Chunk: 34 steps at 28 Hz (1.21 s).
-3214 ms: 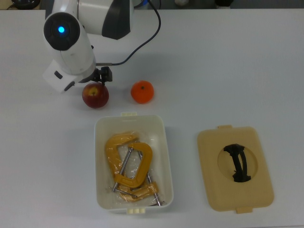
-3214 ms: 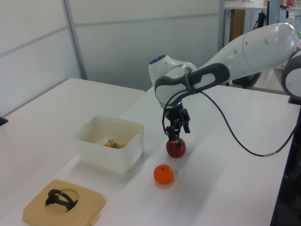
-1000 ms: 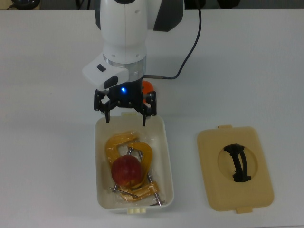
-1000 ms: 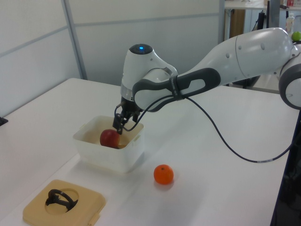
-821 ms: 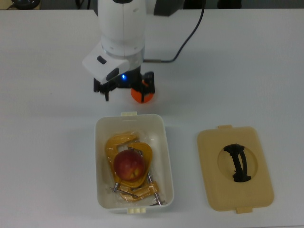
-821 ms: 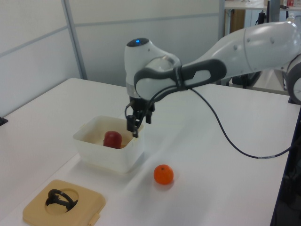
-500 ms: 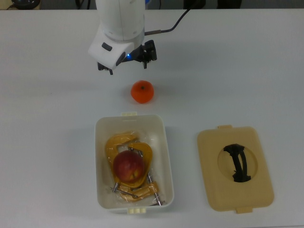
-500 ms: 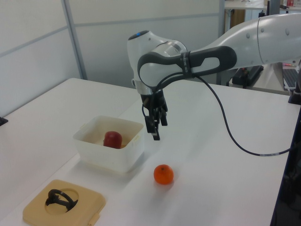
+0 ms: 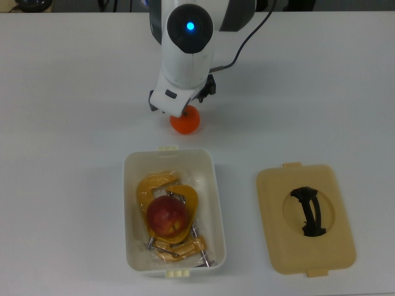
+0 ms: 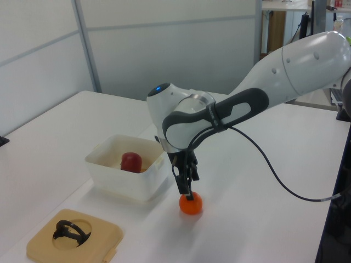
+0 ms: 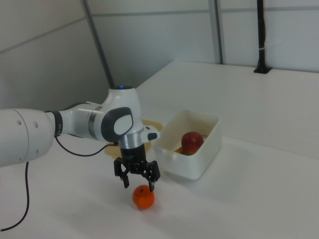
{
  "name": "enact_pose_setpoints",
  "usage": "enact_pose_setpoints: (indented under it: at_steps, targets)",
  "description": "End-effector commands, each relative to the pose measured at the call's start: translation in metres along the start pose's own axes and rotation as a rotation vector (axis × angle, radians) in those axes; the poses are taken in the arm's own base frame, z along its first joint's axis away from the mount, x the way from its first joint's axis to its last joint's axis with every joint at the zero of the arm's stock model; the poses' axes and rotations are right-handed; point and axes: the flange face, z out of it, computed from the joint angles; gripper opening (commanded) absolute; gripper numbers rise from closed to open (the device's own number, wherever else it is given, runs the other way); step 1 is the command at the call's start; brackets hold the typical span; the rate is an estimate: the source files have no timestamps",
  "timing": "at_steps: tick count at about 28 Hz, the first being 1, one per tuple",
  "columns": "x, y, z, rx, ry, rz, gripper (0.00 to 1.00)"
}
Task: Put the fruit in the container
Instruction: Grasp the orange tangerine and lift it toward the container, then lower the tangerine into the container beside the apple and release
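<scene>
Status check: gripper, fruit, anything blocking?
Gripper open, directly over the orange, not gripping. Apple in the tub, on the clamps. Lid lies aside; path clear.

We take container (image 9: 216, 203) on table (image 9: 74, 185) as landmark. Apple (image 9: 166, 215) inside it, resting on clamps (image 9: 154, 185). Orange (image 9: 186, 122) just above it in top view, apart. End effector (image 11: 137, 184) directly over orange. Lid (image 9: 305, 216) at container's right in top view, well apart.
</scene>
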Motion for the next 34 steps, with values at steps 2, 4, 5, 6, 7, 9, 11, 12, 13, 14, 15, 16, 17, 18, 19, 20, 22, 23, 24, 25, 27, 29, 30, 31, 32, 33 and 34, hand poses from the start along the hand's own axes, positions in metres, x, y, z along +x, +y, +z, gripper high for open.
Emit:
enact_pose_setpoints:
  at_steps: [2,4,5,6,7,9,11,12,13,14,15,16,17,18,19,20,22,23,24,25,27,29,30,31,32,33,34]
  targets:
    - [0.017,-0.012,0.028,-0.040,0.029,0.011,1.00]
    - [0.022,-0.014,0.040,-0.072,0.022,0.014,1.00]
    - [0.022,-0.013,0.042,-0.078,0.022,0.012,1.00]
    - [0.022,-0.013,0.045,-0.078,0.017,0.010,1.00]
    - [0.021,-0.014,0.046,-0.078,0.014,0.010,1.00]
    - [0.018,-0.012,0.041,-0.080,0.010,0.011,0.73]
    - [0.015,-0.006,0.033,-0.078,0.017,0.016,0.49]
    - [0.013,-0.005,0.028,-0.079,0.019,0.015,0.43]
    - [0.008,-0.001,0.019,-0.081,0.018,0.022,0.35]
    - [0.006,0.000,0.014,-0.080,0.022,0.022,0.35]
    - [0.005,0.002,0.008,-0.079,0.029,0.027,0.35]
    - [0.003,0.005,0.001,-0.080,0.043,0.032,0.35]
    - [0.001,0.009,-0.006,-0.080,0.055,0.040,0.35]
    - [-0.002,0.019,-0.028,-0.083,0.095,0.058,0.35]
    - [-0.002,0.023,-0.040,-0.089,0.117,0.064,0.35]
    - [-0.002,0.027,-0.049,-0.090,0.133,0.074,0.36]
    - [0.001,0.035,-0.071,-0.096,0.178,0.088,0.36]
    - [0.003,0.045,-0.089,-0.102,0.221,0.112,0.36]
    - [0.005,0.048,-0.096,-0.104,0.241,0.118,0.36]
    - [0.007,0.049,-0.103,-0.109,0.256,0.120,0.36]
    - [0.013,0.052,-0.110,-0.115,0.283,0.126,0.36]
    - [0.022,0.054,-0.124,-0.123,0.348,0.166,0.37]
    - [0.023,0.055,-0.128,-0.123,0.372,0.187,0.37]
    - [0.025,0.056,-0.131,-0.122,0.402,0.206,0.37]
    - [0.028,0.056,-0.134,-0.120,0.436,0.227,0.37]
    - [0.031,0.055,-0.139,-0.117,0.478,0.245,0.37]
    - [0.033,0.055,-0.143,-0.114,0.522,0.266,0.38]
